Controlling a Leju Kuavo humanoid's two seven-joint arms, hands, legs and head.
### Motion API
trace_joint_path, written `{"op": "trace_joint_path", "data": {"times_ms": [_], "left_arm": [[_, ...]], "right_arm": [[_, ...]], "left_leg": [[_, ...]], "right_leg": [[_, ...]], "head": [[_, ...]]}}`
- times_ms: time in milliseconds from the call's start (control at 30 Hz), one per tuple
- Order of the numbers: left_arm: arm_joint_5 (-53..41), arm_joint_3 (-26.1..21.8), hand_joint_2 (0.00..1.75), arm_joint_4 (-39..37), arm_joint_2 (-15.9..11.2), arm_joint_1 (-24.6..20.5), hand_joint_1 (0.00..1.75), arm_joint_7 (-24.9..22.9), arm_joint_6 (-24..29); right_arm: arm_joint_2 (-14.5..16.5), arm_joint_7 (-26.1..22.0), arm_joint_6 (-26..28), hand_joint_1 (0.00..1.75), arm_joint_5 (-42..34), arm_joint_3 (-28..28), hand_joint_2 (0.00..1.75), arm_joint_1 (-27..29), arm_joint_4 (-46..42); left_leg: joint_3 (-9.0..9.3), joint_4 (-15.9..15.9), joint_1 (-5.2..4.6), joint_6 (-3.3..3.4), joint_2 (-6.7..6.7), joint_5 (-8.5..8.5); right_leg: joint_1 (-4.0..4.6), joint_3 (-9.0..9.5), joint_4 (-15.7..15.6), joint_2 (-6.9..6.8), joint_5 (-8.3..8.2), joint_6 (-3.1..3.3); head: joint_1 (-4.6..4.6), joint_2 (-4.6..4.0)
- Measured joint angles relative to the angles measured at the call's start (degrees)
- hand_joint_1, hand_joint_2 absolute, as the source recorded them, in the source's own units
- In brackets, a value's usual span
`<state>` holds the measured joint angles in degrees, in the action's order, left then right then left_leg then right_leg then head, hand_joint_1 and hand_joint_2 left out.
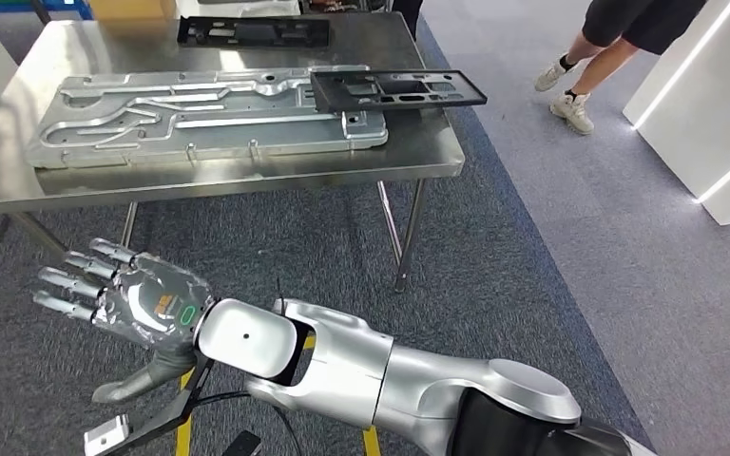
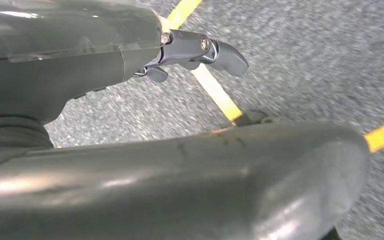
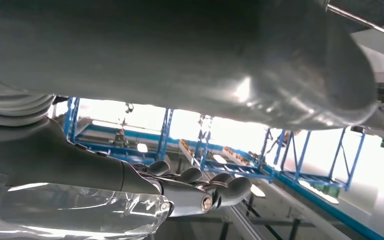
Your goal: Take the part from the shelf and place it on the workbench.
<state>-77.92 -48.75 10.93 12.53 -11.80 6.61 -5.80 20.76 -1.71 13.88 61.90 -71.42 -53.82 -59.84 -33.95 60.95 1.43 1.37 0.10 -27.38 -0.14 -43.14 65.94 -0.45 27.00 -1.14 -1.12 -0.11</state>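
Observation:
A flat black part (image 1: 399, 90) lies on the steel workbench (image 1: 247, 176), overlapping the right end of a large silver machined plate (image 1: 200, 119). A second black part (image 1: 252, 30) lies at the bench's far edge. My right arm crosses low in front of me, and my right hand (image 1: 124, 296) hangs below the bench's near edge with fingers spread and nothing in it. The right wrist view shows its dark fingers (image 3: 200, 192) stretched out and bare. In the left wrist view, my left hand (image 2: 130, 55) hangs over the carpet with a finger (image 2: 220, 52) extended, holding nothing.
A person's legs (image 1: 585, 66) stand on the carpet beyond the bench's right end. White lit panels (image 1: 713, 123) line the right side. Yellow floor tape (image 2: 215, 92) runs under my left hand. Blue racks (image 3: 230, 160) show behind the right hand.

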Motion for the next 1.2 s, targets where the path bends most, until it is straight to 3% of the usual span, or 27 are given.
{"op": "trace_joint_path", "data": {"times_ms": [33,67,100,133,200,267,300,367,433,467,567,600,633,667,733,800,900,967,1000,1067,1100,1133,1167,1200], "left_arm": [[0.07,0.05,0.0,0.01,-0.17,0.02,0.0,0.06,0.07],[0.15,0.1,0.0,0.02,-0.36,0.05,0.0,0.08,0.17],[0.21,0.12,0.0,0.02,-0.52,0.1,0.0,0.08,0.26],[0.22,0.13,0.0,0.02,-0.68,0.15,0.0,0.08,0.34],[0.14,0.15,0.0,0.02,-0.88,0.21,0.0,0.07,0.53],[-0.07,0.2,0.0,0.04,-0.81,0.28,0.0,0.07,0.73],[-0.17,0.22,0.0,0.07,-0.8,0.3,0.0,0.07,0.82],[-0.36,0.27,0.0,0.12,-0.85,0.27,0.0,0.07,0.94],[-0.44,0.34,0.0,0.12,-0.93,0.31,0.0,0.05,0.95],[-0.46,0.38,0.0,0.13,-1.0,0.36,0.0,0.02,0.95],[-0.45,0.47,0.0,0.13,-1.29,0.55,0.0,-0.16,0.95],[-0.4,0.48,0.0,0.13,-1.42,0.67,0.0,-0.27,0.95],[-0.31,0.49,0.0,0.13,-1.56,0.82,0.0,-0.38,0.95],[-0.11,0.49,0.0,0.13,-1.69,0.96,0.0,-0.49,0.97],[0.37,0.49,0.0,0.12,-1.9,1.14,0.0,-0.59,1.04],[0.8,0.46,0.0,0.12,-1.98,1.31,0.0,-0.6,1.14],[1.42,0.19,0.0,0.13,-2.05,1.74,0.0,-0.51,1.26],[1.82,-0.01,0.0,0.13,-2.1,1.98,0.0,-0.29,1.34],[1.97,-0.1,0.0,0.13,-2.13,2.07,0.0,-0.16,1.37],[2.26,-0.35,0.0,0.13,-2.24,2.3,0.0,0.02,1.38],[2.39,-0.5,0.0,0.13,-2.33,2.47,0.0,0.07,1.38],[2.49,-0.67,0.0,0.13,-2.43,2.66,0.0,0.09,1.38],[2.54,-0.81,0.0,0.13,-2.52,2.82,0.0,0.1,1.37],[2.55,-0.97,0.0,0.13,-2.58,2.91,0.0,0.12,1.37]], "right_arm": [[-0.04,-0.09,0.01,0.0,0.07,0.49,0.0,0.15,0.13],[-0.06,-0.16,0.01,0.0,0.1,0.9,0.0,0.33,0.28],[-0.09,-0.27,0.01,0.0,0.09,1.21,0.0,0.58,0.44],[-0.12,-0.45,-0.02,0.0,-0.04,1.46,0.0,0.84,0.61],[-0.15,-1.39,-0.4,0.0,-1.41,2.07,0.0,1.28,0.95],[-0.05,-3.55,-1.92,0.0,-5.76,3.12,0.0,1.63,1.2],[-0.01,-5.0,-3.16,0.0,-8.99,3.81,0.0,1.89,1.37],[0.04,-8.33,-6.73,0.0,-17.48,5.57,0.0,2.72,2.05],[0.05,-12.03,-10.9,0.0,-27.57,7.84,0.0,3.81,3.71],[0.07,-14.13,-12.94,0.0,-32.74,9.05,0.0,4.31,5.0],[0.06,-21.39,-18.32,0.0,-44.73,12.26,0.0,6.37,10.73],[0.02,-23.6,-19.76,0.0,-47.38,13.27,0.0,7.47,12.99],[-0.05,-25.4,-20.88,0.0,-49.31,14.3,0.0,8.64,15.27],[-0.11,-26.87,-21.67,0.0,-50.72,15.37,0.0,9.76,17.47],[-0.23,-29.1,-22.42,0.0,-52.02,17.58,0.0,11.65,21.51],[-0.45,-30.4,-22.37,0.0,-52.21,19.63,0.0,13.36,24.96],[-1.21,-30.58,-20.31,0.0,-51.54,22.38,0.0,16.23,29.25],[-1.72,-29.43,-17.9,0.0,-49.9,24.04,0.0,17.96,31.14],[-1.92,-28.74,-16.88,0.0,-48.98,24.72,0.0,18.73,31.78],[-2.3,-27.63,-15.74,0.0,-47.19,25.89,0.87,20.4,32.72],[-2.51,-27.27,-15.42,0.0,-46.28,26.42,1.31,21.39,33.06],[-2.73,-27.02,-15.14,0.0,-45.31,26.95,1.75,22.4,33.34],[-2.92,-26.93,-14.91,0.0,-44.43,27.43,1.75,23.32,33.56],[-3.09,-26.96,-14.63,0.0,-43.59,27.86,1.75,24.05,33.74]], "left_leg": [[-0.9,0.0,-0.1,0.16,-0.03,0.63],[-1.79,0.0,-0.24,0.24,-0.05,1.22],[-2.61,0.0,-0.41,0.29,-0.04,1.78],[-3.38,0.0,-0.65,0.33,-0.02,2.33],[-4.6,-0.04,-1.18,0.41,-0.04,3.42],[-5.2,-0.23,-1.44,0.2,-0.07,4.39],[-5.22,-0.45,-1.33,-0.03,-0.05,4.82],[-4.95,-1.26,-0.95,-0.73,0.06,5.71],[-5.1,-1.22,-0.93,-1.28,0.05,5.48],[-5.62,0.09,-0.95,-1.53,-0.02,4.15],[-8.65,9.52,-0.61,-2.4,-0.12,-2.09],[-9.09,11.9,-0.43,-2.7,-0.1,-2.96],[-8.56,12.29,-0.25,-3.0,-0.07,-2.73],[-6.98,10.49,-0.06,-3.31,-0.02,-1.63],[-2.17,3.23,0.19,-3.75,0.06,0.55],[0.28,-0.91,0.09,-3.11,-0.16,1.08],[0.17,-1.34,0.0,-1.39,-0.54,0.83],[0.04,-1.46,0.09,-0.62,-0.77,1.13],[-0.09,-1.51,0.12,-0.36,-0.91,1.28],[-0.47,-1.49,0.07,-0.08,-1.32,1.49],[-0.61,-1.49,0.05,-0.03,-1.66,1.57],[-0.69,-1.48,0.04,-0.03,-2.09,1.63],[-0.71,-1.48,0.04,-0.09,-2.64,1.7],[-0.71,-1.49,0.03,-0.18,-3.25,1.78]], "right_leg": [[-0.03,-0.9,3.76,0.02,2.66,-0.13],[-0.03,-1.57,7.38,0.04,4.26,-0.15],[0.04,-1.68,9.88,0.06,4.63,0.02],[0.16,-0.9,10.54,0.1,3.87,0.4],[0.8,3.71,5.81,0.24,1.59,1.97],[1.77,9.66,-2.3,0.15,1.99,4.04],[2.17,11.51,-5.19,0.02,2.54,4.73],[2.48,12.41,-7.52,-0.29,2.48,5.2],[2.21,12.77,-9.32,-0.38,0.96,5.03],[1.96,12.81,-10.13,-0.43,0.1,4.77],[1.64,11.98,-10.63,-0.55,-1.32,4.02],[1.59,11.64,-10.52,-0.61,-1.51,3.84],[1.5,11.29,-10.32,-0.66,-1.64,3.7],[1.36,10.94,-10.0,-0.67,-1.7,3.52],[1.1,10.1,-8.98,-0.64,-1.54,2.99],[1.13,9.41,-7.93,-0.54,-1.26,2.39],[1.18,9.02,-7.1,-0.47,-1.04,1.69],[0.95,8.11,-4.95,-0.2,0.66,0.97],[0.75,6.87,-2.23,-0.03,2.37,0.56],[0.36,3.32,5.39,0.13,6.05,-0.02],[0.19,1.97,8.28,0.15,6.97,-0.15],[0.07,1.57,9.26,0.19,6.79,-0.15],[0.0,2.39,7.74,0.35,5.46,-0.03],[-0.03,4.24,4.13,0.9,3.41,0.24]], "head": [[0.0,0.0],[0.0,0.0],[0.0,0.0],[0.0,0.0],[-0.01,0.0],[-0.04,0.0],[-0.04,0.0],[-0.05,0.0],[-0.05,0.0],[-0.05,0.0],[-0.06,0.0],[-0.06,0.0],[-0.06,0.0],[-0.06,0.0],[-0.07,0.0],[-0.05,0.0],[-0.04,0.0],[-0.03,0.0],[-0.03,0.0],[-0.03,0.0],[-0.04,0.0],[-0.04,0.0],[-0.04,0.0],[-0.04,0.0]]}}
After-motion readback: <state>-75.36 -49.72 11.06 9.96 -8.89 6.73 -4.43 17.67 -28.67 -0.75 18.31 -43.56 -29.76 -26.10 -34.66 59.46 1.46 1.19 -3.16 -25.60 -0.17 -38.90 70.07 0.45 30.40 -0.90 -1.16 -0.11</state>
